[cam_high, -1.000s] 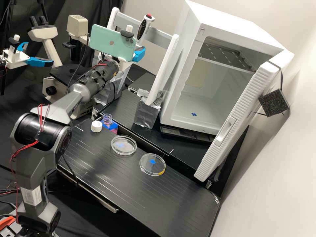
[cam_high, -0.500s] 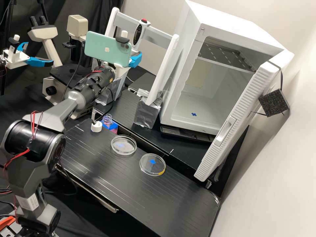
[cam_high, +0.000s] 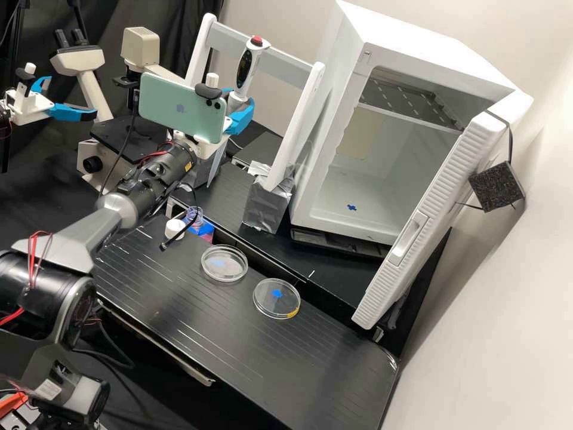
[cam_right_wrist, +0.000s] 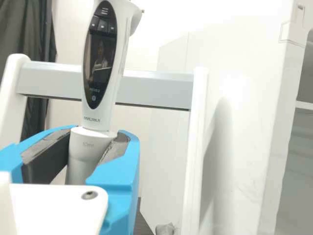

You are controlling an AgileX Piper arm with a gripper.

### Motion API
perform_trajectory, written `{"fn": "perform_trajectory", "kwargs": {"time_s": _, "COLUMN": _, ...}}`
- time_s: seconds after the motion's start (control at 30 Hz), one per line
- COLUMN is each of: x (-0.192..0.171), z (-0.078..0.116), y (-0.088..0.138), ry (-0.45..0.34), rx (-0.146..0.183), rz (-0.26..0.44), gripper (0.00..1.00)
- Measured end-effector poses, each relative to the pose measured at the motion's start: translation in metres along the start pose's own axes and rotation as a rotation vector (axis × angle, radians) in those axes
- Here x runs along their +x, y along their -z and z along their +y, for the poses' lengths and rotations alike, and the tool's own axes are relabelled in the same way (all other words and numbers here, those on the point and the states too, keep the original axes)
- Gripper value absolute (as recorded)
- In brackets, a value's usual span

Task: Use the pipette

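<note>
Black bench (cam_high: 197,310) below the pincer, pale wall (cam_high: 286,30) beyond it. Pipette (cam_high: 244,68) is in the pincer (cam_right_wrist: 94,147), near upright with a slight lean; pads (cam_right_wrist: 116,148) pinch it from both sides, just under the handle. Stand (cam_right_wrist: 156,88) right behind the pincer. Bottle (cam_high: 194,217), looks open, lower and nearer the camera, cap (cam_high: 175,229) beside it. Two dishes (cam_high: 224,263) further out past those. White cabinet (cam_high: 334,173) to the pincer's right, door open.

My read: carry step. Keep grip firm, hold the lean steady, keep the long shaft off the stand, get over the bottle before lowering. Don't twist it in the pads.

High view gives red button (cam_high: 256,40) and bench layout; wrist view gives pad contact and display keys.
</note>
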Motion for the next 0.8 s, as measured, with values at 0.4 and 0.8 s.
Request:
{"fn": "perform_trajectory", "kwargs": {"time_s": 0.4, "x": -0.011, "z": -0.022, "y": -0.009, "ry": 0.057, "rx": -0.023, "rz": -0.018, "gripper": 0.0}}
{"fn": "perform_trajectory", "kwargs": {"time_s": 0.8, "x": -0.019, "z": -0.026, "y": -0.018, "ry": 0.071, "rx": -0.042, "rz": -0.035, "gripper": 0.0}}
